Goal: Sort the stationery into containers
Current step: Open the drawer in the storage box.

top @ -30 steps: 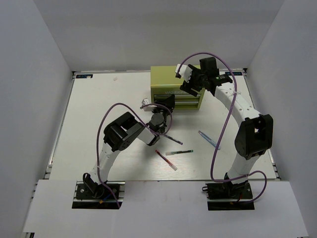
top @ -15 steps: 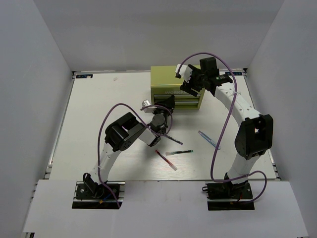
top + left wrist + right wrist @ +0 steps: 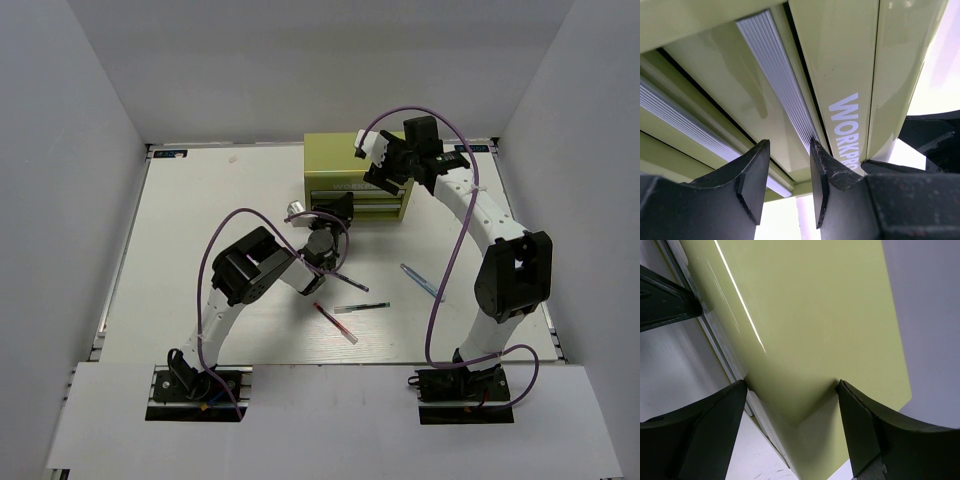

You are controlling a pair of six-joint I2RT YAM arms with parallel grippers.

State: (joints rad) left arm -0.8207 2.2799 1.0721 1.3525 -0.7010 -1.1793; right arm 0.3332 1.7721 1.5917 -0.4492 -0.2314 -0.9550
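The olive-green cabinet stands at the back of the table, its drawers facing the arms. My left gripper is open against the drawer fronts. In the left wrist view its jaws stand a little apart, and the right fingertip touches the ribbed silver drawer handle. My right gripper straddles the cabinet's top right front corner, a fingertip against each side. On the table lie a dark pen, a green pen, a red pen and a light blue pen.
White walls enclose the table on three sides. The cabinet's front carries pale lettering. Purple cables loop over both arms. The pens lie between the two arm bases, in front of the cabinet.
The left jaws have narrowed slightly at the drawer front. The right arm, the cabinet and the pens have not moved.
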